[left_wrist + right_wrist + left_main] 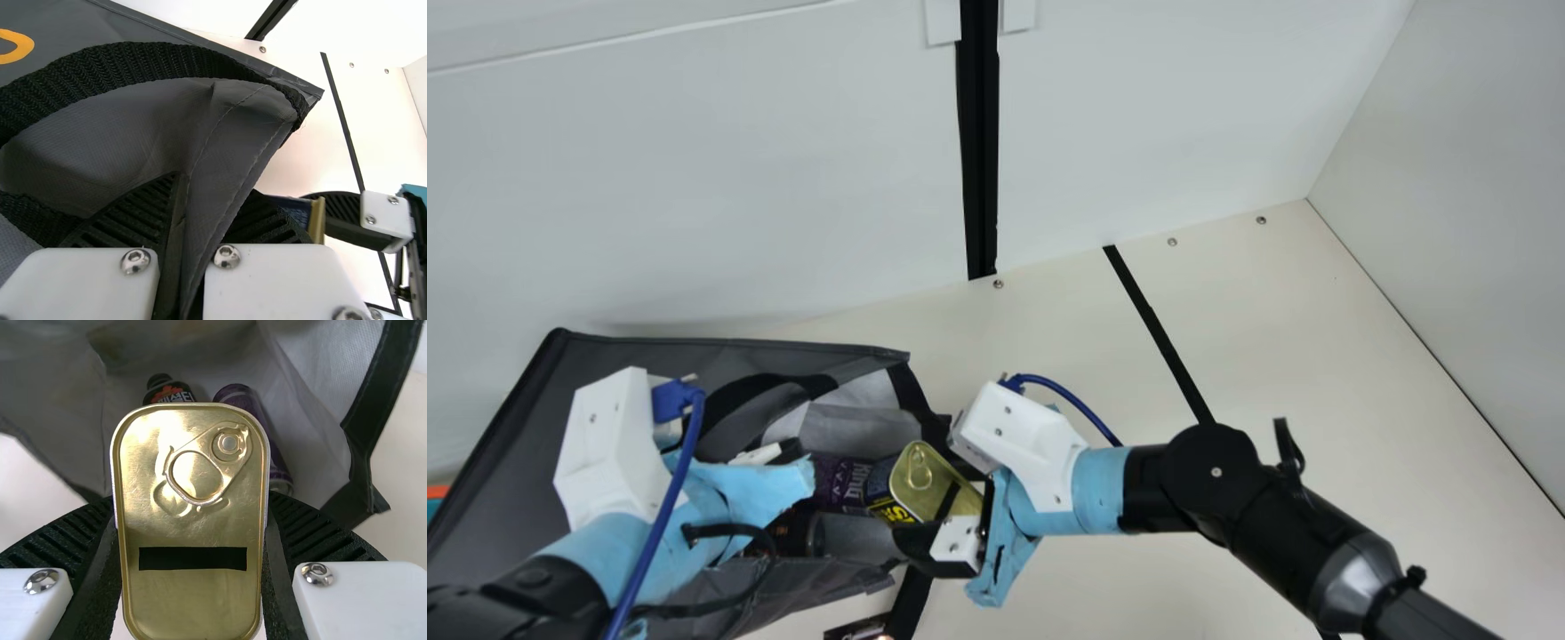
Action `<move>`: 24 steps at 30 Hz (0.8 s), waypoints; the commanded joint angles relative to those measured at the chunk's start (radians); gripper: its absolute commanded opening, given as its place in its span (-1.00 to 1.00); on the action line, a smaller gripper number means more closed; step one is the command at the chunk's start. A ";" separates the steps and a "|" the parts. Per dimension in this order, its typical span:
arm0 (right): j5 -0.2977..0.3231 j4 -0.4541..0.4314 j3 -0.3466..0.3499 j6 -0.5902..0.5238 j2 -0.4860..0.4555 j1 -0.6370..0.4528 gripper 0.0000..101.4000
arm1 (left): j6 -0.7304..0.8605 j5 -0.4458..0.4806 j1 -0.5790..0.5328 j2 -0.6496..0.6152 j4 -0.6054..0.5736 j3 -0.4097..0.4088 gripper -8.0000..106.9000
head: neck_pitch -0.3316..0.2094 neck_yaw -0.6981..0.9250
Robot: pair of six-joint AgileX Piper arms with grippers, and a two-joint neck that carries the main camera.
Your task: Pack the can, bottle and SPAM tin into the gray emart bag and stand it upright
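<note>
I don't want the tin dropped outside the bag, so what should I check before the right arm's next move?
1. SPAM tin held between the right gripper's fingers: ok.
2. Gray emart bag held by the left gripper, fabric between its fingers: ok.
3. Bottle and can already in the bag: ok.
4. Tin lined up with the open mouth: ok, the bag's inside lies beyond it.
5. Space for the tin beside the bottle and can: cannot tell, the tin hides part of them.
6. Bag upright: not ok, it lies on its side, mouth towards the right arm.
</note>
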 commanded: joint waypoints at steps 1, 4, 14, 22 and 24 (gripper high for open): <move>-0.016 0.003 -0.010 0.002 0.018 0.017 -1.00 | 0.000 0.000 0.000 0.000 0.000 0.000 -1.00 | -0.023 -0.001; -0.039 0.012 -0.029 0.008 0.047 0.040 -1.00 | 0.000 0.000 0.000 0.000 0.000 0.000 -1.00 | -0.023 -0.001; -0.102 0.042 -0.102 0.015 0.153 0.103 -1.00 | 0.000 0.000 0.000 0.000 0.000 0.000 -1.00 | -0.023 -0.001; -0.135 0.058 -0.162 0.025 0.230 0.140 -1.00 | 0.000 0.000 0.000 0.000 0.000 0.000 -1.00 | -0.023 -0.001; -0.142 0.060 -0.178 0.029 0.247 0.148 -1.00 | 0.000 0.000 0.000 0.000 0.000 0.000 -1.00 | -0.023 -0.001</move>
